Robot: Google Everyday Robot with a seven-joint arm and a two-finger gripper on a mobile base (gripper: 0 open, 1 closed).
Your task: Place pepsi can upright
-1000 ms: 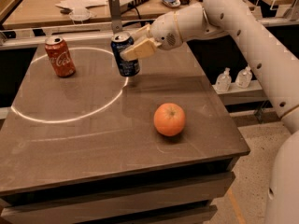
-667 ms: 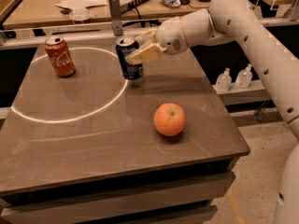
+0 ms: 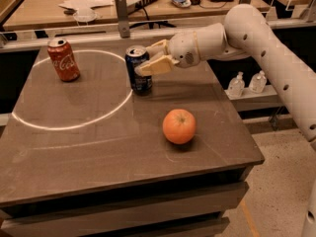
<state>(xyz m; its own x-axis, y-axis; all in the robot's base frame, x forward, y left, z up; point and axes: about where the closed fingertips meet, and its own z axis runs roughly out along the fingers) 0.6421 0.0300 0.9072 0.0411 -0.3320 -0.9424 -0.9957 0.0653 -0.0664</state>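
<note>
The pepsi can, dark blue with a silver top, stands upright on the dark table, at the right edge of a white painted circle. My gripper reaches in from the right. Its cream fingers open around the can's upper part, one in front and one behind. The white arm stretches off to the upper right.
A red Coca-Cola can stands upright at the table's back left, inside the circle. An orange lies right of centre, in front of the gripper. A cluttered desk and a grey post are behind the table. Small bottles stand on a shelf to the right.
The gripper and the pepsi can have moved a little to the right and down. The can's base now rests on the table.
</note>
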